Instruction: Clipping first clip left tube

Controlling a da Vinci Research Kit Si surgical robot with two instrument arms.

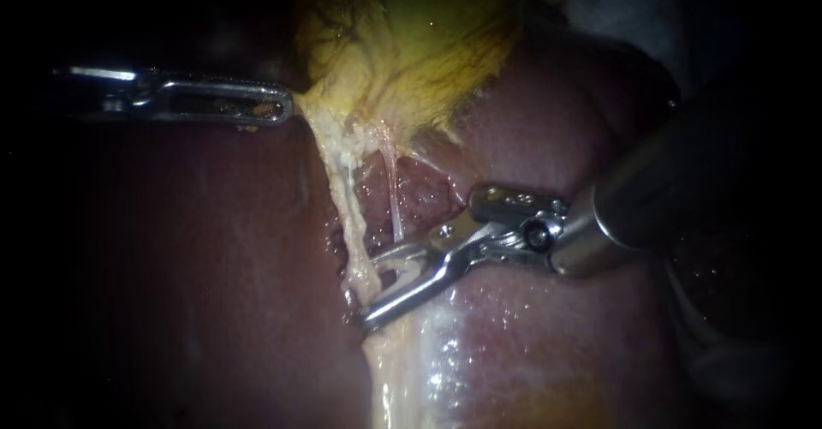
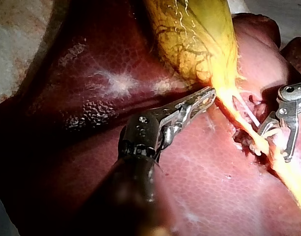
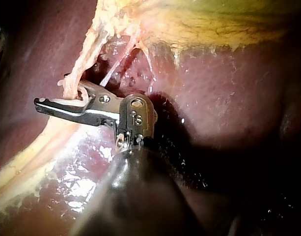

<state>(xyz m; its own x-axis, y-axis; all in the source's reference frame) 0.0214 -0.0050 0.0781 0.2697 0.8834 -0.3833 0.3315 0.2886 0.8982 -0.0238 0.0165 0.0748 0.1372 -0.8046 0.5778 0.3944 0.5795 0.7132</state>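
The yellow-green gallbladder (image 1: 411, 44) hangs over the dark red liver (image 1: 214, 249). My left instrument (image 1: 287, 108) comes in level from the left, its jaws shut on the gallbladder's lower edge, also seen in the left wrist view (image 2: 209, 94). From there the thick pale left tube (image 1: 342, 198) runs down, with a thin whitish right tube (image 1: 394, 198) beside it. My right instrument (image 1: 371, 292) reaches in from the right. Its jaws are open and straddle the left tube's lower part, one on each side. In the right wrist view (image 3: 54, 93) the tube crosses between them.
Glistening yellowish fatty tissue (image 1: 411, 369) continues below the right instrument's jaws. A raw reddish pocket of liver bed (image 1: 419, 193) lies between the two tubes and the right instrument's wrist. A pale cloth (image 2: 13, 44) shows beyond the liver in the left wrist view.
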